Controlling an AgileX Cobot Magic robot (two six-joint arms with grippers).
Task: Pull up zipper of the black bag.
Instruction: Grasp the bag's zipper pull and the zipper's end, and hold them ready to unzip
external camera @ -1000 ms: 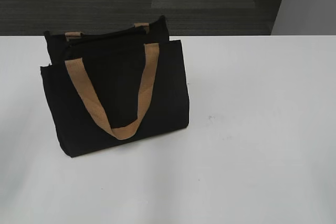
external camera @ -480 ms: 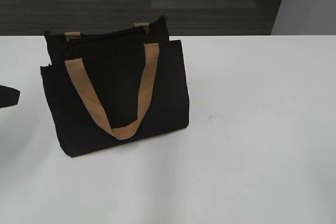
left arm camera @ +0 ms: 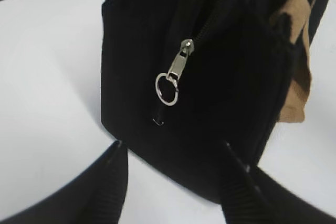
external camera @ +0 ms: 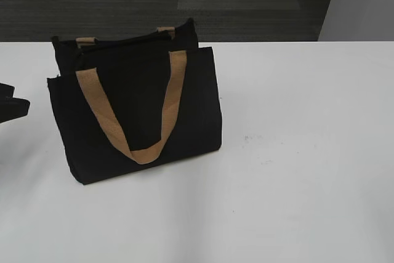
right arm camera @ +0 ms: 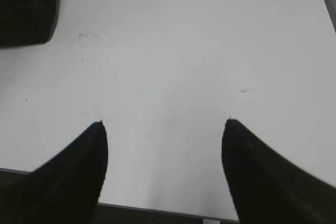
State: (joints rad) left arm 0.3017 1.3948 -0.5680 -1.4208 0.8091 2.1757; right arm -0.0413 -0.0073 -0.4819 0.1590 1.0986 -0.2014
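The black bag (external camera: 141, 115) stands upright on the left half of the white table (external camera: 295, 152), its tan handle (external camera: 144, 149) hanging down the front. In the left wrist view the bag's end (left arm camera: 220, 93) fills the frame; the zipper (left arm camera: 197, 19) runs up it, and its silvery pull (left arm camera: 177, 66) with a small ring hangs at the end. My left gripper (left arm camera: 173, 145) is open, its fingers just short of the bag's end, below the pull; its tip (external camera: 15, 106) shows at the left edge. My right gripper (right arm camera: 164, 124) is open and empty over bare table.
Only the bag's corner (right arm camera: 26, 9) shows in the right wrist view, at the upper left. The table's near edge (right arm camera: 157, 209) lies just under the right gripper. Dark carpet (external camera: 184, 4) lies beyond the table's far edge.
My left gripper has come into the exterior view from the left edge and moved a little further right toward the bag's end. The bag has not moved.
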